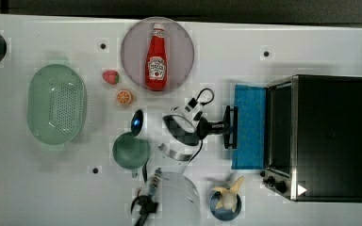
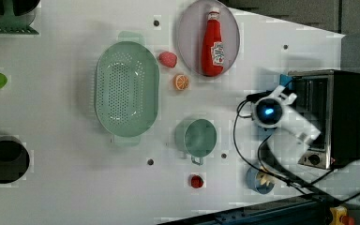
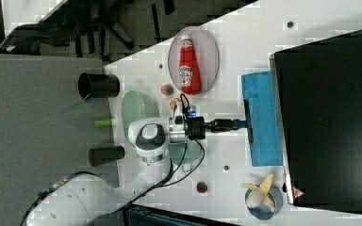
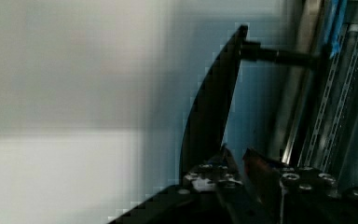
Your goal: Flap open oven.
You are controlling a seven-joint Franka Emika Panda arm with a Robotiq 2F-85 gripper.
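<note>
The arm's black two-fingered gripper [image 1: 229, 127] stands narrow, its jaws closed around the black bar handle [image 4: 214, 102] of the oven door. In the wrist view the bar runs straight up out of the gap between the fingertips, which is what lets the arm steer the door by its free edge.

The blue-tinted drop-down door [image 1: 250, 126] already lies swung down and roughly flat over the white table [image 1: 311, 42], hinged at the oven's mouth, but the flap isn't done yet. The handle sits at the door's outer edge because that is the far end of the lever from the hinge.

Behind it stands the large boxy black toaster oven with its silver front frame [image 1: 330, 136], at the top view's right, its cavity exposed (the small black knobs [image 1: 274, 182] face the arm).

Keeping hold of the bar looks like the sensible next move.
</note>
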